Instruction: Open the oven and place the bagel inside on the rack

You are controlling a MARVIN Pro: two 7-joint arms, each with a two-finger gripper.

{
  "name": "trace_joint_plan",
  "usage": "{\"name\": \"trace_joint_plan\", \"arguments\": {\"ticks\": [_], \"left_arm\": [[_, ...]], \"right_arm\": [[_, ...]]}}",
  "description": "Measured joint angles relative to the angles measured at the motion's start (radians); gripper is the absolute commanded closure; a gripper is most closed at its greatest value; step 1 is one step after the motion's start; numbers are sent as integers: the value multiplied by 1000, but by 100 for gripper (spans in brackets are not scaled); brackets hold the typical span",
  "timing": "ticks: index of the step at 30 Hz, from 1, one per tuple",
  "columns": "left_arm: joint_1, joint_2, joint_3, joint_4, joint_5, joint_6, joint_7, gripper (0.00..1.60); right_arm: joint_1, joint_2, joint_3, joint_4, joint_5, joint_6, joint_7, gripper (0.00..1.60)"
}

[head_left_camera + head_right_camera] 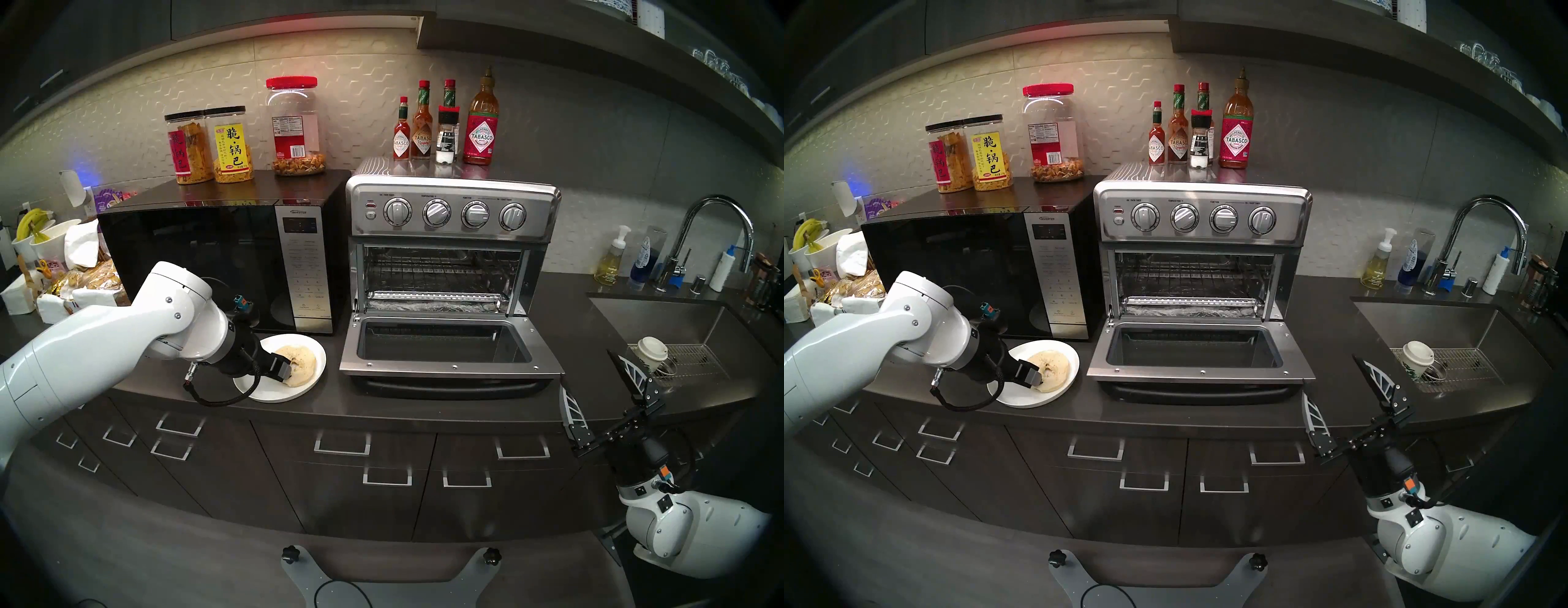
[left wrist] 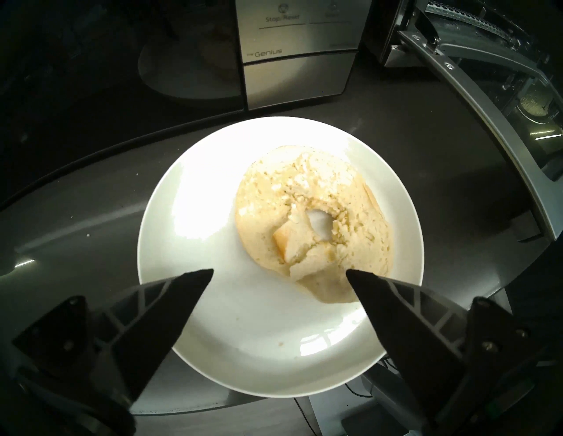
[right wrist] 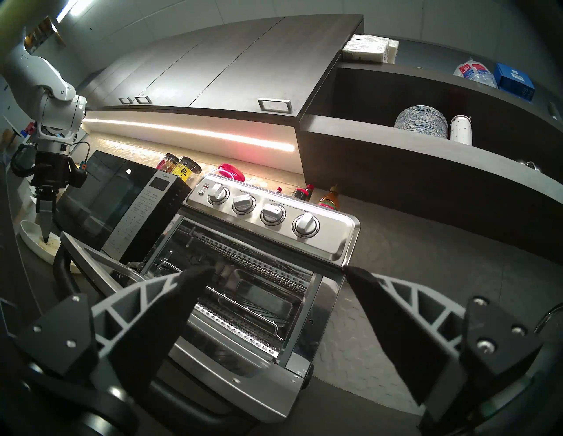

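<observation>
Oven [image 1: 452, 271], centre frame: glass door [image 1: 445, 346] dropped flat toward the desk [image 1: 424, 407] edge, exposing the wire rack [image 1: 441, 271] across the cavity, evidently readied for loading. Bagel [image 2: 310, 219], lower left of the head view: cut face up on a white plate [image 2: 189, 243] just left of the door, awaiting pickup. Left pincer [image 2: 279, 272]: spread wide above the plate, one fingertip over the bagel's near edge, contact uncertain, nothing gripped; right pincer [image 1: 594, 382], lower right: wide open, empty, parked clear of the door.
</observation>
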Motion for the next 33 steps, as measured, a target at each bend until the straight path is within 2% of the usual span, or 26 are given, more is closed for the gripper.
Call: {"name": "trace_joint_plan", "arguments": {"ticks": [16,33], "left_arm": [[-7,4,23,6,26,0,-7,0],[-19,-28,38,58,60,0,-45,0]], "right_arm": [[1,3,-3,0,-1,0,-1,0],[2,4,-4,0,-1,0,-1,0]]}}
